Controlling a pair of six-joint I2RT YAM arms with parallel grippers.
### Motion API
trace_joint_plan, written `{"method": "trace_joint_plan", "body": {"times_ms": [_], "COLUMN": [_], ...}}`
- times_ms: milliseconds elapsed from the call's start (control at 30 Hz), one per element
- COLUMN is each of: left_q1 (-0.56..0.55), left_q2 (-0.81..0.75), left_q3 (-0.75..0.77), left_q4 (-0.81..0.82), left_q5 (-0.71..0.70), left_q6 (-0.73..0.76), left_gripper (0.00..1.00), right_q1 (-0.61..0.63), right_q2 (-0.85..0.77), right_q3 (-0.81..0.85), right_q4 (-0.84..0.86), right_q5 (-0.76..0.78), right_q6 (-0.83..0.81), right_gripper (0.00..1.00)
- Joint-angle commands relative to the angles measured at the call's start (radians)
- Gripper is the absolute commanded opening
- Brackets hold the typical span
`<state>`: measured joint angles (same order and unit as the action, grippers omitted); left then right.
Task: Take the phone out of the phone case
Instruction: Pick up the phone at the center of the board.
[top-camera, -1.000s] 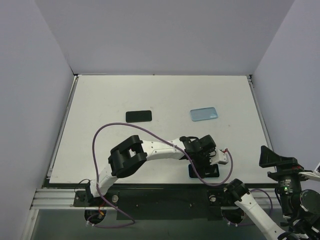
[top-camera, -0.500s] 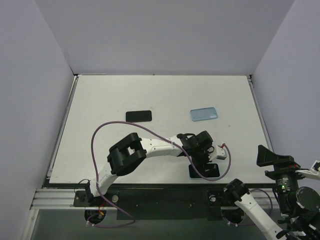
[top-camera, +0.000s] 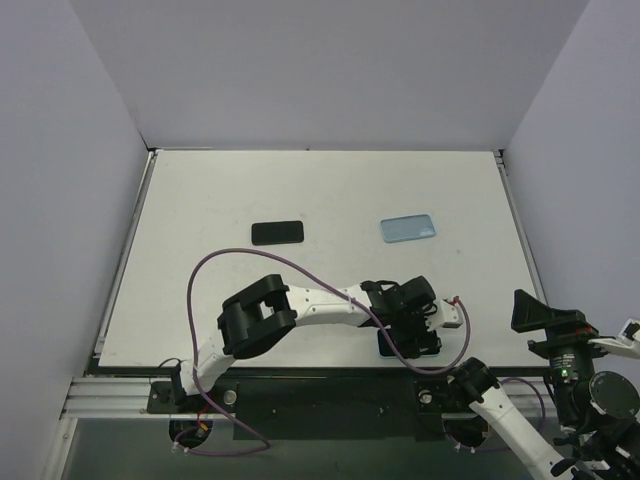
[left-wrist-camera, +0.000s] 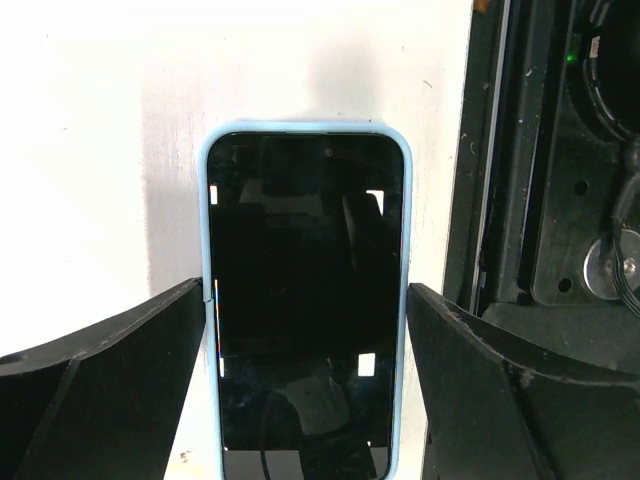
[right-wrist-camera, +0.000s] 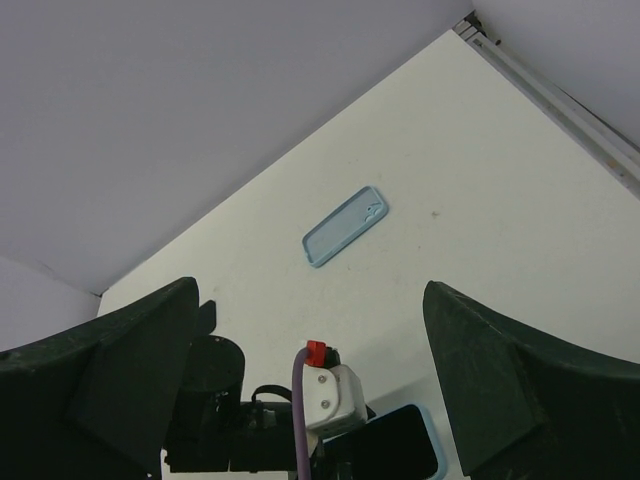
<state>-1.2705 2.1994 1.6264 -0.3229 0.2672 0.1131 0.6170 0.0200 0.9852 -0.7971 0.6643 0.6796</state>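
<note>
A black phone (top-camera: 424, 345) in a light blue phone case (left-wrist-camera: 404, 250) lies flat by the table's front edge; its dark screen (left-wrist-camera: 305, 300) faces up. My left gripper (left-wrist-camera: 306, 292) is open and straddles it across its width. One finger (left-wrist-camera: 120, 380) stands close against each long side of the case. From above, the left gripper (top-camera: 410, 322) covers most of the phone. My right gripper (right-wrist-camera: 310, 290) is open and empty, held in the air off the table's front right corner (top-camera: 545, 315). It looks out across the table.
An empty light blue case (top-camera: 408, 228) lies at the back right of the table, also seen as the empty case (right-wrist-camera: 345, 226). A bare black phone (top-camera: 277, 233) lies at the back left. The black front rail (left-wrist-camera: 540, 200) runs right beside the cased phone.
The left gripper drew back from the front edge, then came forward and down over the cased phone, jaws equally wide throughout. The right arm shifted slightly. The phone stayed put.
</note>
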Motion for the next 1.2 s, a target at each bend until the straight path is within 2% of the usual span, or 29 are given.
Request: {"method": "trace_joint_plan", "body": {"times_ms": [0,233,367,433,467,500,533,600,700,733,967,1167], "left_q1": [-0.029,-0.029,-0.026,-0.023,-0.020,-0.015,-0.013,-0.007,0.011,0.022,0.082,0.117], "left_q2": [0.085,0.121,0.103,0.089,0.085,0.074,0.069,0.037,-0.018,-0.050,-0.240,-0.371], "left_q3": [-0.050,-0.054,-0.091,-0.112,-0.123,-0.126,-0.131,-0.140,-0.169,-0.186,-0.353,-0.447], "left_q4": [-0.050,-0.108,-0.125,-0.119,-0.117,-0.122,-0.125,-0.119,-0.084,-0.058,0.091,0.154], "left_q5": [-0.094,-0.198,-0.237,-0.220,-0.220,-0.204,-0.201,-0.212,-0.238,-0.241,-0.362,-0.442], "left_q6": [-0.018,0.042,0.079,0.094,0.099,0.105,0.109,0.109,0.097,0.086,0.008,-0.050], "left_gripper": [0.91,0.89,0.75,0.64,0.53,0.48,0.38,0.24,0.10,0.00,0.00,0.00], "right_q1": [0.007,0.007,0.007,0.007,0.007,0.009,0.007,0.007,0.007,0.007,0.009,0.009], "right_q2": [0.038,0.038,0.037,0.041,0.041,0.043,0.043,0.044,0.046,0.049,0.113,0.173], "right_q3": [-0.008,-0.011,-0.014,-0.019,-0.017,-0.019,-0.019,-0.019,-0.020,-0.023,-0.033,-0.059], "right_q4": [0.022,0.022,0.022,0.024,0.025,0.026,0.026,0.027,0.027,0.027,0.022,0.048], "right_q5": [-0.003,-0.008,-0.005,-0.008,-0.006,-0.005,-0.005,-0.003,-0.002,0.000,0.017,0.005], "right_q6": [0.001,0.005,0.009,0.011,0.009,0.009,0.009,0.008,0.009,0.011,0.041,0.058], "right_gripper": [0.89,0.88,0.88,0.88,0.88,0.88,0.88,0.88,0.88,0.88,0.86,0.85]}}
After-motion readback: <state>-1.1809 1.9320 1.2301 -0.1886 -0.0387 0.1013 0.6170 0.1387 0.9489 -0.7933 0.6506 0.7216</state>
